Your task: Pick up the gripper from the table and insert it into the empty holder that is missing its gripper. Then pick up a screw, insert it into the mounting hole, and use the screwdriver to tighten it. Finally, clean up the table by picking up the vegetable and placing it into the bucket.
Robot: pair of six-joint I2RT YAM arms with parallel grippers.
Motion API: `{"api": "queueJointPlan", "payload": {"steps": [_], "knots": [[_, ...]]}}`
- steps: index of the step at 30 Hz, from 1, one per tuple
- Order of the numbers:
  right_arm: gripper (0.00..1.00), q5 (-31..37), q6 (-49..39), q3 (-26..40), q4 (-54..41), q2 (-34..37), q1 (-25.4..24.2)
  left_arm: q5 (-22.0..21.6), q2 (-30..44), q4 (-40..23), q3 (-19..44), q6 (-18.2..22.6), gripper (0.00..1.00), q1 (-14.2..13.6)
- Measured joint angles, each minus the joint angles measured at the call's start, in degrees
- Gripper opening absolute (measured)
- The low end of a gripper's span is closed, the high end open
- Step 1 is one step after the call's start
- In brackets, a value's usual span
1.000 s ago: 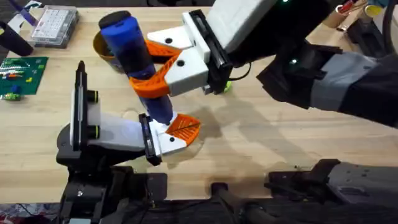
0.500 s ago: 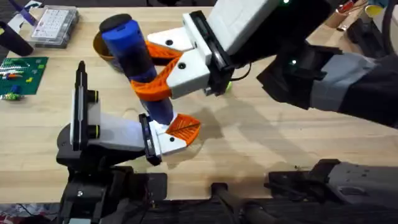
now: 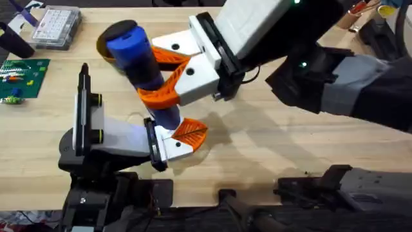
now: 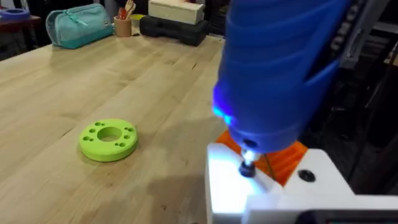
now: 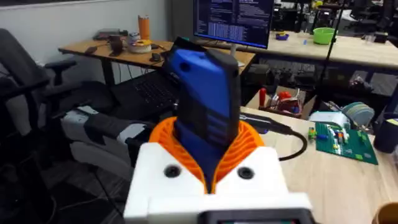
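My right gripper (image 3: 161, 80), white with orange ribbed pads, is shut on the bright blue screwdriver (image 3: 138, 61) and holds it steeply tilted. In the right wrist view the screwdriver (image 5: 205, 106) stands between the orange pads (image 5: 249, 146). Its thin metal tip (image 4: 247, 163) rests on a small screw in the white finger (image 4: 261, 193) of my left gripper (image 3: 183, 136), which lies low over the table. The orange-yellow bucket (image 3: 104, 50) peeks out behind the screwdriver's top. The vegetable is out of view.
A clear parts box (image 3: 56, 26) and a green circuit board (image 3: 22, 76) lie at the far left. A lime-green disc with holes (image 4: 109, 138) sits on the wood beside my left gripper. A teal bag (image 4: 78, 25) stands at the table's far end.
The right gripper and the screwdriver have shifted slightly, with the screwdriver's top a little lower. The lime-green spot beside the right gripper is now covered. The left arm has not moved.
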Motion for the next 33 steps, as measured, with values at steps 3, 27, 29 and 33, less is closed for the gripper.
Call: {"api": "queueJointPlan", "payload": {"steps": [3, 27, 29, 33], "knots": [[0.026, -0.2, 0.0, 0.0, 0.0, 0.0, 0.0, 0.0, 0.0, 0.0, 0.0, 0.0, 0.005, 0.0], [0.026, -0.9, -2.1, 0.0, -1.9, -0.3, 0.0, 0.2, 0.0, 0.0, 0.0, -0.2, 0.005, 0.0], [0.026, -0.9, -2.1, 0.0, -1.9, -0.4, 0.0, 0.2, 0.0, 0.0, 0.0, -0.3, 0.005, 0.0], [0.026, 0.3, -2.3, 0.0, -3.5, -0.6, 0.0, 0.2, 0.0, -0.1, 0.0, -0.3, 0.005, 0.0]]}}
